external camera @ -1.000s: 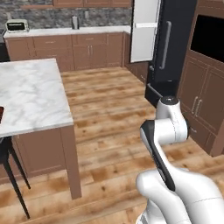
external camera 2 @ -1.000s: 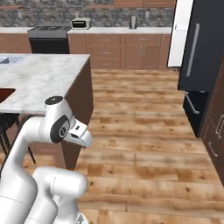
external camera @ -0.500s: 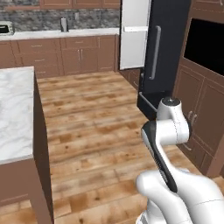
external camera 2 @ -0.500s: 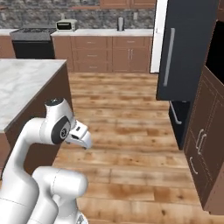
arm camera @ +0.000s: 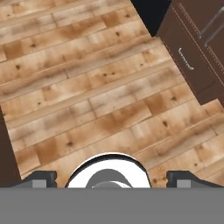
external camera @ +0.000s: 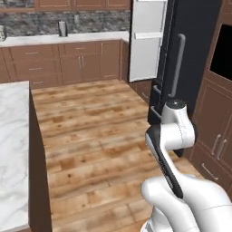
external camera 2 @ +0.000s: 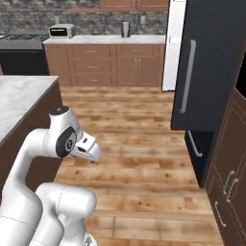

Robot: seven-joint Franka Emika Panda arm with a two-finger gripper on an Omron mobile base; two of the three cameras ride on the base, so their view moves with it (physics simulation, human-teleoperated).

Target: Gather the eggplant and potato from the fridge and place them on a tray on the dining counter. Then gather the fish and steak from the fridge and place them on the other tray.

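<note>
The fridge (external camera: 195,50) rises black at the right, with a long silver handle (external camera 2: 187,77) on its open door. Its other door (external camera: 147,41) stands swung open and shows a white inner face. The dining counter (external camera: 13,149) with its marble top runs along the left edge, and the right base view shows the dining counter (external camera 2: 19,93) from the other side. My gripper (external camera 2: 92,154) hangs folded low in front of the arm, over the wood floor. In the hand view the gripper (arm camera: 113,178) is open, with nothing between its fingertips (arm camera: 41,177). The eggplant, potato, fish, steak and both trays are out of view.
A wall counter (external camera 2: 110,41) with wood cabinets runs along the back, bearing a toaster oven (external camera 2: 61,31) beside a black stove (external camera 2: 21,55). Dark wood cabinetry (external camera: 213,136) with a built-in microwave (external camera: 224,54) flanks the fridge. Wood floor (external camera: 95,131) lies open between island and fridge.
The whole picture has shifted: the base has turned and driven toward the fridge, which now looms larger. The dining counter has slid to the left edge. The arm keeps its folded pose.
</note>
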